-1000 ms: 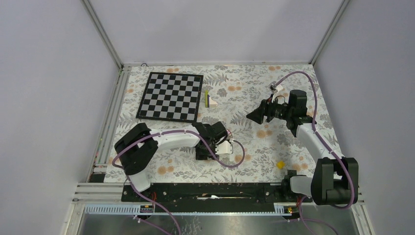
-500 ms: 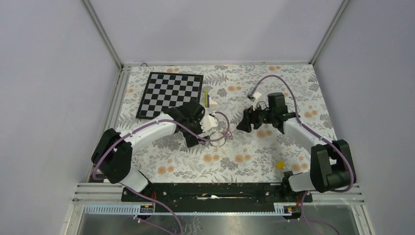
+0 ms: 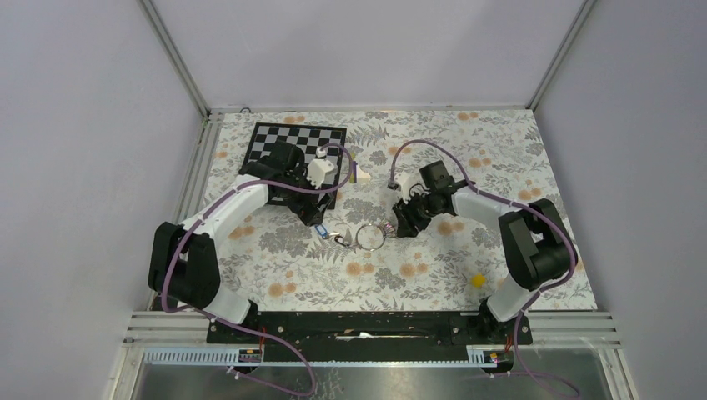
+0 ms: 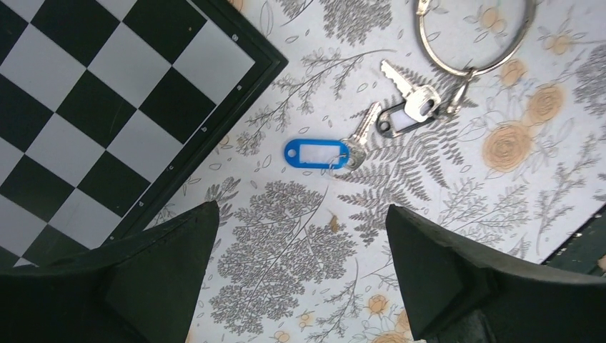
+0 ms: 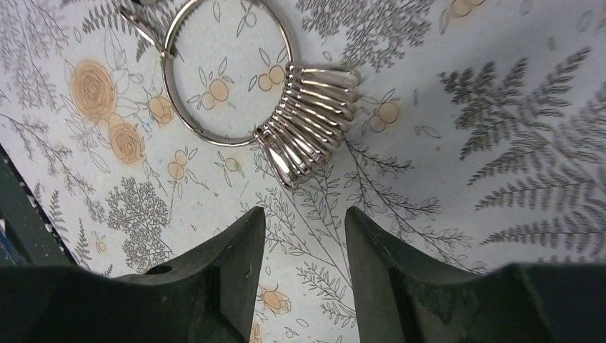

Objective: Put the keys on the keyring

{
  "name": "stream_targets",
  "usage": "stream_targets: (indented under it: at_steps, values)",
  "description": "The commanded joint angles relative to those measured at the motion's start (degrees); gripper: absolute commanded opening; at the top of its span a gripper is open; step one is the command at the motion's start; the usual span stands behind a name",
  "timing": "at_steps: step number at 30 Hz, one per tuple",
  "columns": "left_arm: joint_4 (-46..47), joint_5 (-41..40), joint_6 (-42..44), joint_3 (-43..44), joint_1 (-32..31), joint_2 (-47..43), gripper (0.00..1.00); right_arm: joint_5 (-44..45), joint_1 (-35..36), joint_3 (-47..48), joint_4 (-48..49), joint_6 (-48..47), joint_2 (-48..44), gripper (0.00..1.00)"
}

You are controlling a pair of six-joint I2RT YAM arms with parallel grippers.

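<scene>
Floral table (image 3: 500, 167), plain grey walls, chessboard (image 3: 268, 143) back left.
Keys (image 4: 412, 102) lie by keyring (image 5: 311, 128); left gripper (image 4: 300, 214) spread wide, right gripper (image 5: 304, 218) narrowly parted, both empty.

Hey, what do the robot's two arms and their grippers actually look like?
The left arm and right arm both have white link shells between bulky black joints, and a purple cable loops along each. The left gripper and right gripper each have two matte black, wedge-shaped fingers tapering to blunt tips. No markings show on them.
</scene>
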Motion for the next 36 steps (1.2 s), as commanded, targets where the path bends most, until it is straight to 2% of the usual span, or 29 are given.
stream_targets:
  at_steps: [1, 18, 29, 36]
  values:
    - [1.29, 6.46, -1.84, 3.58, 0.4, -2.31, 0.99, 1.46, 1.87, 2.31, -3.16, -3.32, 1.83, 0.52]
    - [1.28, 7.26, -1.13, 4.89, 0.4, -1.56, 0.99, 3.28, 5.62, 4.9, -2.71, -3.23, 5.98, 0.47]
    - [1.29, 7.21, -1.11, 4.84, 0.43, -1.25, 0.99, 3.01, 6.83, 4.92, -3.82, -3.45, 6.33, 0.33]
    - [1.29, 7.3, -1.14, 4.66, 0.43, -1.35, 0.99, 4.6, 6.84, 5.12, -3.79, -3.39, 5.82, 0.2]
